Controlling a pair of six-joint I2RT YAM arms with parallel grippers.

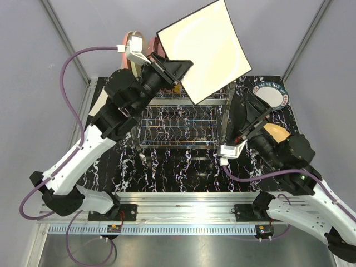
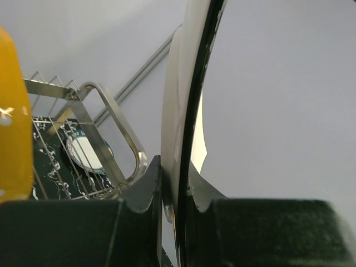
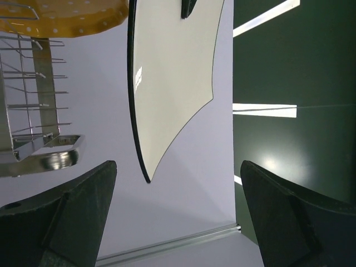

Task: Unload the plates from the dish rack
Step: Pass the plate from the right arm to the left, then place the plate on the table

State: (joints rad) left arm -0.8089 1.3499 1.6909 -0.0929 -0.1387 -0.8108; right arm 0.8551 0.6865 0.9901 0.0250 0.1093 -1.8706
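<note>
My left gripper (image 1: pixel 179 68) is shut on the left edge of a squarish white plate (image 1: pixel 204 47) and holds it high above the silver wire dish rack (image 1: pixel 178 119). In the left wrist view the plate (image 2: pixel 186 83) is edge-on between the fingers (image 2: pixel 146 186). My right gripper (image 1: pixel 257 111) is open and empty beside the rack's right end. In the right wrist view the white plate (image 3: pixel 172 72) hangs ahead of its spread fingers (image 3: pixel 83 206). An orange white-dotted plate (image 3: pixel 61 14) stands in the rack (image 3: pixel 39 111).
A white plate with a dark teal patterned rim (image 1: pixel 272 94) lies on the black marbled table at the back right. A tan plate (image 1: pixel 276 133) lies near the right arm. Pink plates (image 1: pixel 136 47) stand at the back left. Grey walls enclose the table.
</note>
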